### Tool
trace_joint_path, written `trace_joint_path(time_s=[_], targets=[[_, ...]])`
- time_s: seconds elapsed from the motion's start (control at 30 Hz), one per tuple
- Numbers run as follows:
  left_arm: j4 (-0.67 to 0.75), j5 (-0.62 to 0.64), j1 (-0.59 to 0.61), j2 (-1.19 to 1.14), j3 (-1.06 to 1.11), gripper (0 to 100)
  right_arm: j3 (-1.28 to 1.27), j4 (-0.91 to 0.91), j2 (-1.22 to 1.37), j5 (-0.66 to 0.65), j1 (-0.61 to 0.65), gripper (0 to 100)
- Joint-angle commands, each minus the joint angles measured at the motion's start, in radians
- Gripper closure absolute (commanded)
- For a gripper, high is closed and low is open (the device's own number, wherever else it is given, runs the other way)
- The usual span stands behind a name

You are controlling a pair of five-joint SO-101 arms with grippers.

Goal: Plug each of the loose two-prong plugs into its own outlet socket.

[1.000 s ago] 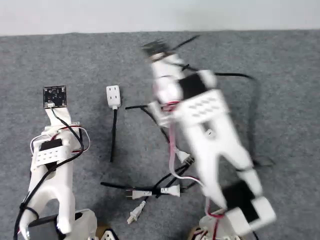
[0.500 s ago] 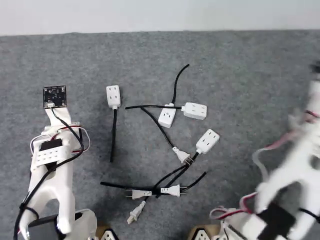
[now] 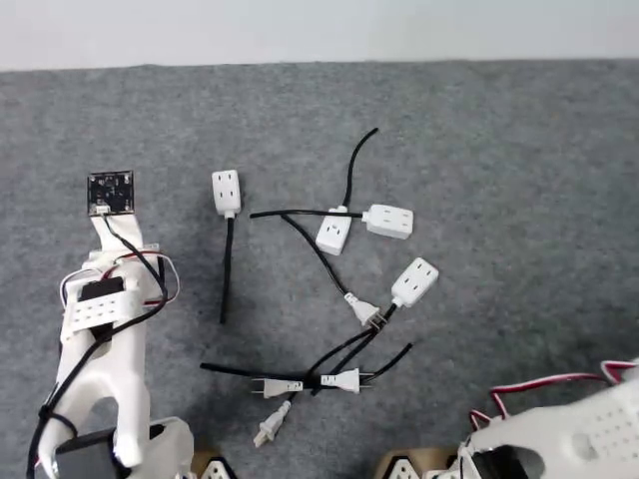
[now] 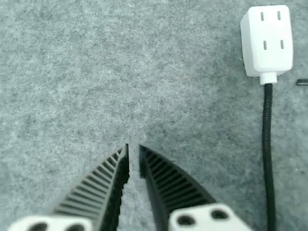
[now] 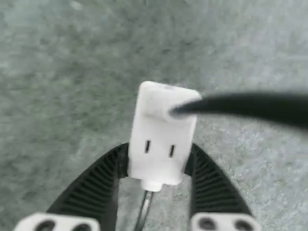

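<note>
Nothing legible anywhere: no text, labels, numbers or signs. The loose outlet socket has a plain white face with bare slots (no print I can make out). Same for the held outlet socket: two slots, no markings.

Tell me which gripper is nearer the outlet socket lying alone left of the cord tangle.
Left. The left gripper sits close beside that outlet socket. The right arm is far off to the near right, the right gripper clamped on a second socket.
</note>
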State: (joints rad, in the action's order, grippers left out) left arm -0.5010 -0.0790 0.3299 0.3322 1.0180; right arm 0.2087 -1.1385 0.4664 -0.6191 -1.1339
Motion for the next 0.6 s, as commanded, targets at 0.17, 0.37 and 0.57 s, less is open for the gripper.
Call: trace_joint_path(time_s=[0.17,0.37,0.57], targets=[[-0.104,-0.172,-0.146,0.034,-0.016,81,0.353,-0.479,0.068,-0.132,0.096,80.0],[-0.204,-0.334,-0.345,0.117,-0.058,80,0.365,-0.65,0.074,-0.13,0.219,85.8],[-0.224,-0.23,-0.543,0.19,-0.17,80,0.273,-0.642,0.068,-0.061,0.283,85.8]])
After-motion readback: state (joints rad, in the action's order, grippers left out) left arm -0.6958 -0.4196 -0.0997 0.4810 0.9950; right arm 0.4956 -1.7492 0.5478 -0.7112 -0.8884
